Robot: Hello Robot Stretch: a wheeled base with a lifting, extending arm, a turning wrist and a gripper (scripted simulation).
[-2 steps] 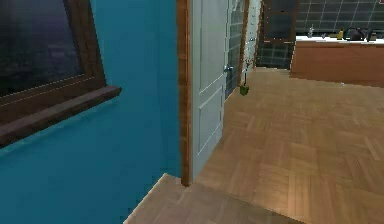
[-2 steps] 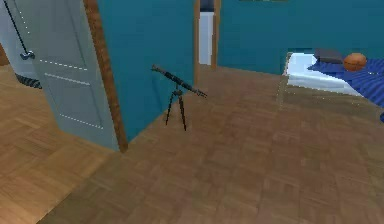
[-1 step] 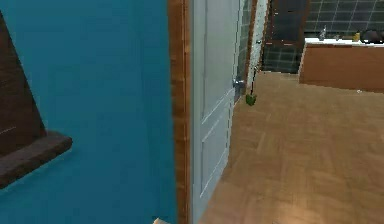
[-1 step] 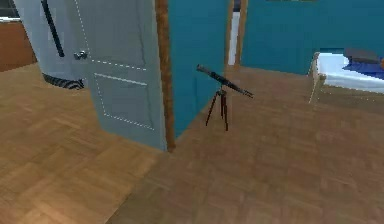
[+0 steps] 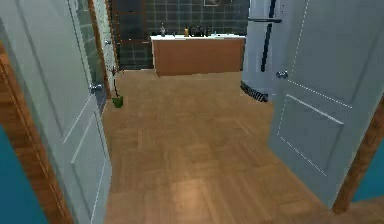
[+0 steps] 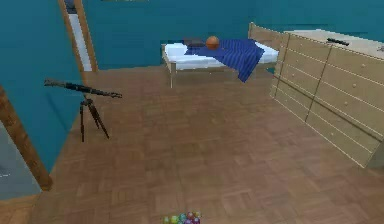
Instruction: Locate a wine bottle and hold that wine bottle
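Note:
Through an open doorway in the forward view lies a kitchen with a brown counter [image 5: 198, 55] against a dark tiled wall. Several small upright shapes [image 5: 186, 32] stand on its pale top. They are too small to tell whether any is a wine bottle.
Pale doors [image 5: 55, 100] [image 5: 330, 90] flank the doorway, with wood floor between. A small green thing [image 5: 118, 101] sits by the left door and a fridge [image 5: 262, 50] beyond. The arm side view has a tripod telescope [image 6: 85, 92], bed [image 6: 190, 60], orange ball [image 6: 212, 42] and dresser [image 6: 335, 90].

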